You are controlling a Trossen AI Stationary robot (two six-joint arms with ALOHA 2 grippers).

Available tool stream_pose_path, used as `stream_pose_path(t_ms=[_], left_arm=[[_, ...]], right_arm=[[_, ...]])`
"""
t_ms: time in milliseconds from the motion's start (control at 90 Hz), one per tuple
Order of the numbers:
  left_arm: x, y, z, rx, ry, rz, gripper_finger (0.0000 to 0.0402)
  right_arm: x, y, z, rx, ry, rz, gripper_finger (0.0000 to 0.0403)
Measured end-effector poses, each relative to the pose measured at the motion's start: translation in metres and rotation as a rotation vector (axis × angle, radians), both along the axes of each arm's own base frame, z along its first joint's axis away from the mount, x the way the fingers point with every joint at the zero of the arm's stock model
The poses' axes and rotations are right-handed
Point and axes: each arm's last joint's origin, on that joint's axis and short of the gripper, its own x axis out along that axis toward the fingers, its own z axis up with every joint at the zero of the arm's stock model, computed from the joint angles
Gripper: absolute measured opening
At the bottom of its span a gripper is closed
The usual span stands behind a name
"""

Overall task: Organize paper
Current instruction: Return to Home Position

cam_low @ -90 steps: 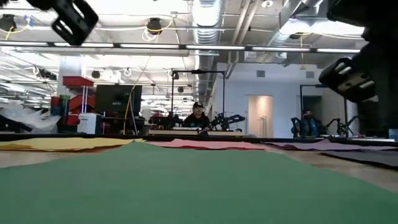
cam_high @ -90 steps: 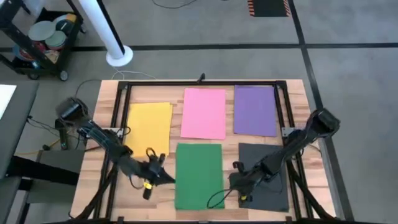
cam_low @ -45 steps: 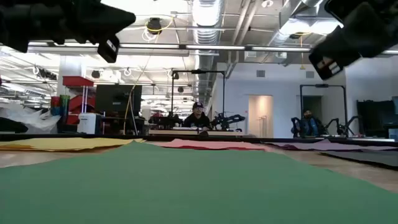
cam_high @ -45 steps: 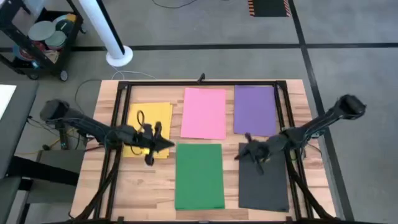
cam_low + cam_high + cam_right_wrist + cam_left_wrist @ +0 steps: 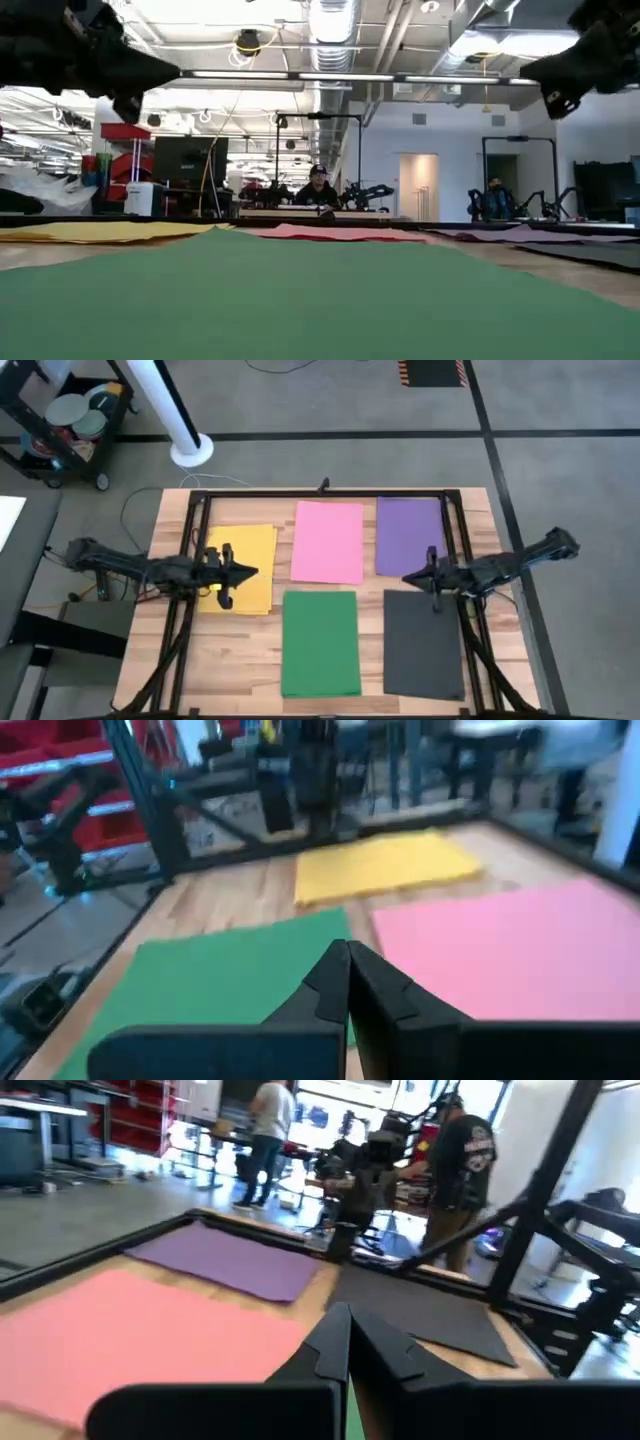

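Fingers pressed together and empty, the left gripper (image 5: 240, 572) hovers over the yellow paper (image 5: 255, 545). The right gripper (image 5: 408, 576), likewise closed on nothing, hovers at the purple paper (image 5: 410, 535) edge nearest the black paper (image 5: 422, 643). Five single-colour piles lie flat and apart: yellow, pink paper (image 5: 328, 542) and purple behind, green paper (image 5: 320, 643) and black in front. Sorting looks finished. Each sheet's long axis runs front to back.

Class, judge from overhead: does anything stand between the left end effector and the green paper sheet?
Nothing visible does. The left end effector hangs above the yellow paper sheet; only bare wooden table separates that from the green paper sheet.
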Motion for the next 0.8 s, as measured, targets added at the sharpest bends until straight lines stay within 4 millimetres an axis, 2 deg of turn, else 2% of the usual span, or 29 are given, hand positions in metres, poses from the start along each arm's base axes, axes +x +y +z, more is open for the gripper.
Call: stream_pose_path(t_ms=[78,189,311,489,589,800], left_arm=[[-0.008,-0.001,0.0,0.013,-0.005,0.027,0.0],[-0.017,-0.001,0.002,0.032,-0.03,0.042,0.0],[-0.022,0.0,0.004,0.035,-0.062,0.019,0.0],[-0.018,0.002,-0.004,-0.015,-0.01,-0.016,0.0],[-0.015,0.006,-0.01,-0.041,-0.04,0.017,0.0],[-0.014,0.017,-0.013,0.007,-0.021,0.103,0.0]], right_arm=[[-0.006,-0.001,0.0,-0.032,-0.094,-0.008,0.0],[-0.005,-0.001,-0.019,-0.065,-0.173,0.019,0.0],[-0.002,-0.004,-0.026,-0.022,-0.125,0.038,0.0],[0.0,-0.011,-0.025,0.01,-0.144,0.179,0.0],[0.002,-0.021,-0.033,0.043,-0.065,0.128,0.0],[0.001,-0.037,-0.03,0.036,-0.095,0.105,0.0]])
